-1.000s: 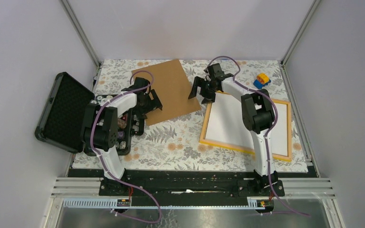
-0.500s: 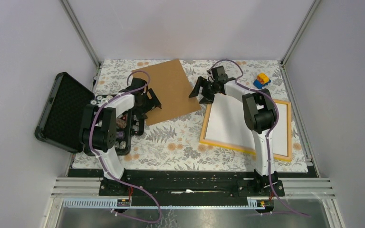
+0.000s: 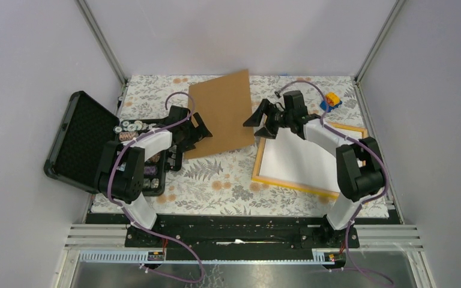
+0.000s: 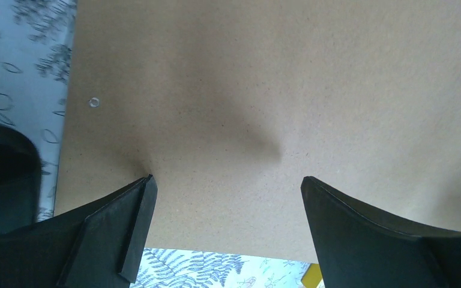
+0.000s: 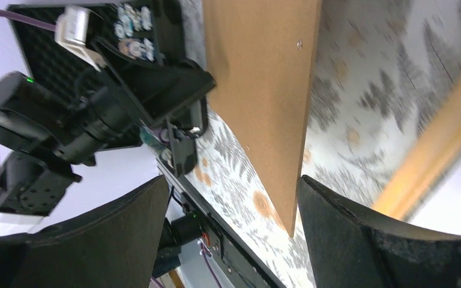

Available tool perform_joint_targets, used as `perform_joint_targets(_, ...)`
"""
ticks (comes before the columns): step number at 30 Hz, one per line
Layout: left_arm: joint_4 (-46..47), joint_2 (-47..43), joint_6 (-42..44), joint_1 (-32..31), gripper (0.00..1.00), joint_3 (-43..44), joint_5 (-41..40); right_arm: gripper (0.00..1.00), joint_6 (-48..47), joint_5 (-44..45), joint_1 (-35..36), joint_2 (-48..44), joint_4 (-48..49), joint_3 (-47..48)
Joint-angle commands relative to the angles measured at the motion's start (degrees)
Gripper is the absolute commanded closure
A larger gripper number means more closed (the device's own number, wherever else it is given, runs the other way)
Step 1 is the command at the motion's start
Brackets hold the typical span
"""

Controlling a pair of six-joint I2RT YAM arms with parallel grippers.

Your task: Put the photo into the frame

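A flower-patterned tabletop [image 3: 216,180] is seen from above, with two robot arms mounted at its near edge. A large, thin yellow-orange rectangular picture frame [image 3: 288,185] lies flat on the right half of the table. Its long side is turned slightly away from the near edge. Inside it lies a large rectangular paper photo [image 3: 294,159] with only its plain white face showing, and the right arm crosses above part of it.

A plain brown hardboard sheet [image 3: 222,111] sits at the middle of the far edge, close to the frame's left side. The left gripper [image 3: 198,129] is at the sheet's near left part with its fingers spread wide. In its wrist view the brown sheet fills the space beyond them, and contact cannot be judged. The right gripper [image 3: 259,126] is between the sheet's right edge and the frame's far left corner, also spread wide and holding nothing.

An open black foam-lined case [image 3: 78,141] lies at the left edge. A small yellow and blue toy [image 3: 331,100] sits near the far right corner.
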Motion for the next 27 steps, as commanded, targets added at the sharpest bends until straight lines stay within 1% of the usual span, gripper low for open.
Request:
perform_joint_targets(1, -3.48, 5.2, -3.32, -6.0, 0.01, -4.85, 9.11, 0.14, 2.76, -3.11, 0.67, -8.9, 4.85, -9.17)
perform_joint_targets(5, -2.42, 5.29, -3.54, -8.87, 0.01, -5.24, 9.04, 0.1, 0.43, -0.33, -2.04, -13.4, 5.02, -17.68)
perform_joint_targets(9, -1.22, 6.56, -3.96, -10.54, 0.01, -5.75, 9.39, 0.1, -2.6, -1.01, -5.06, -12.57, 5.03, -21.7)
perform_joint_targets(12, -0.58, 6.93, -4.09, -10.93, 0.01, -6.33, 9.41, 0.11, -3.87, -2.77, -6.87, -11.15, 6.07, -23.24)
perform_joint_targets(17, -0.22, 5.9, -3.88, -11.04, 0.01, -7.95, 8.14, 0.13, -3.81, -5.58, -8.66, -9.73, 11.02, -25.11)
perform_joint_targets(22, -0.55, 5.01, -3.18, -11.03, 0.01, -8.55, 7.5, 0.14, -5.27, -4.03, -13.56, -11.04, 10.22, -26.68)
perform_joint_targets(27, -0.26, 5.18, -3.01, -11.04, 0.01, -8.63, 7.69, 0.12, -10.15, -3.75, -15.51, -9.15, 6.79, -24.88)
